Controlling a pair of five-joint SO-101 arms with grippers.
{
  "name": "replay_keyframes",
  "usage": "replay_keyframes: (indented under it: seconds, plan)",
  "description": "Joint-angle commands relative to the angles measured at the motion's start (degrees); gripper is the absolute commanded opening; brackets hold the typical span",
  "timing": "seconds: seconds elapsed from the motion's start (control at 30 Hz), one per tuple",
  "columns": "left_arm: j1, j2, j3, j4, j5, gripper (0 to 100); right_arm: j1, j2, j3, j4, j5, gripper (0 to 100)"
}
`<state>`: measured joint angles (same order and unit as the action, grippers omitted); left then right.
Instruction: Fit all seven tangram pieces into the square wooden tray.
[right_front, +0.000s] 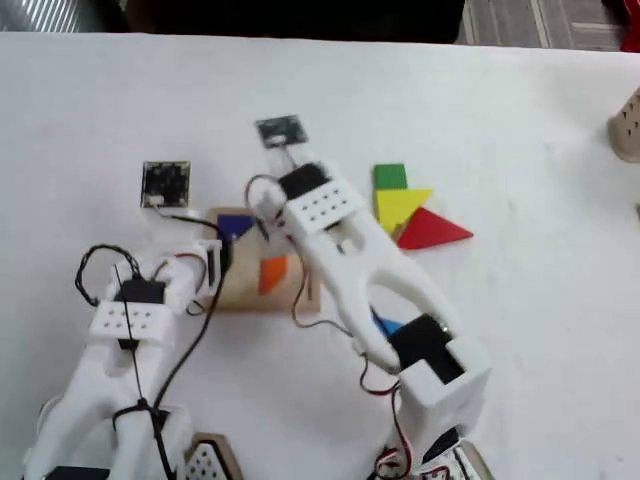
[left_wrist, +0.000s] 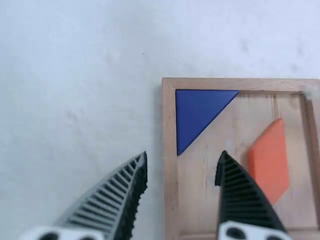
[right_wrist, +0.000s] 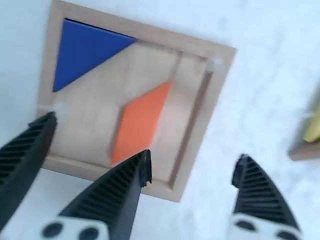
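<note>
**Only two pieces lay in the square wooden tray (left_wrist: 169, 150)**

Inside the tray, a dark blue triangular piece (left_wrist: 197, 112) sat tucked into one corner, with two of its edges against the walls. An orange parallelogram piece (left_wrist: 270, 160) lay on the bare wooden floor nearer the middle, apart from the triangle.

The left gripper (left_wrist: 182, 162) hung low over one wall of the tray with its fingers spread. One finger was above the white table (right_front: 500, 120) and the other above the tray floor, between the two pieces. The right gripper (right_wrist: 192, 172) hung over the opposite side, also with its fingers apart. One fingertip was over the tray's rim close to the parallelogram, and the other was out past the wall, over the table.

Beside the tray, on the right arm's side, three more pieces lay close together on the table: a green square piece (right_front: 390, 177), a yellow triangular piece (right_front: 402, 207) just under it, and a red triangular piece (right_front: 432, 230) against the yellow one. A light blue piece (right_front: 388, 326) peeked out from beneath the right arm.
</note>
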<state>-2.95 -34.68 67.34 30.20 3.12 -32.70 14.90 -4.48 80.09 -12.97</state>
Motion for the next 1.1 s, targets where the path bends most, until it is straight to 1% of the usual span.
replay_keyframes:
  seconds: [0.0,0.07,0.13,0.2,0.27,0.33,0.4,0.53,0.63,0.67,0.73,0.8,0.9,1.07]
  plan:
    - [3.1,-2.0,-0.7,-1.1,0.1,22,6.7,-0.7,-3.7,4.8,6.8,8.7]
    - [4.3,-2.0,-0.7,-1.1,0.1,19,9.8,-0.7,-3.0,5.2,10.2,0.9]
    - [5.1,-2.0,-0.7,-1.1,0.1,11,12.9,-0.7,-0.4,5.6,11.1,3.3]
    - [6.1,-2.0,-0.8,-1.1,0.0,2,15.3,-1.5,2.4,5.4,12.1,1.8]
    - [7.6,-2.0,-0.8,-1.1,0.0,4,17.3,-2.9,6.1,4.4,13.2,1.9]
    - [10.0,-2.0,-1.0,-1.1,0.0,4,18.6,-5.0,11.2,1.8,13.8,1.9]
    - [13.5,-2.0,-1.1,-1.3,0.0,2,19.3,-7.9,17.1,-2.4,14.5,1.8]
    - [22.5,-1.7,-0.9,-4.7,0.1,2,19.4,-15.7,27.2,-9.4,14.7,1.8]
    - [26.3,-1.5,-0.8,-6.7,0.3,2,19.3,-21.2,32.4,-12.5,14.5,1.8]
    - [26.8,-1.5,-0.8,-7.3,1.3,2,19.3,-22.6,33.8,-13.5,14.5,1.8]
    - [26.9,-0.6,-0.7,-8.4,6.1,2,19.3,-24.7,36.0,-15.3,14.5,1.8]
    - [27.2,2.5,-1.1,-10.4,9.4,2,19.3,-25.4,36.9,-16.7,14.5,1.8]
    - [27.1,8.9,-2.3,-13.3,8.9,2,19.3,-24.8,36.8,-17.1,14.5,1.8]
    - [26.3,18.3,-6.9,-13.3,8.5,2,19.2,-24.3,36.7,-17.1,14.5,1.8]
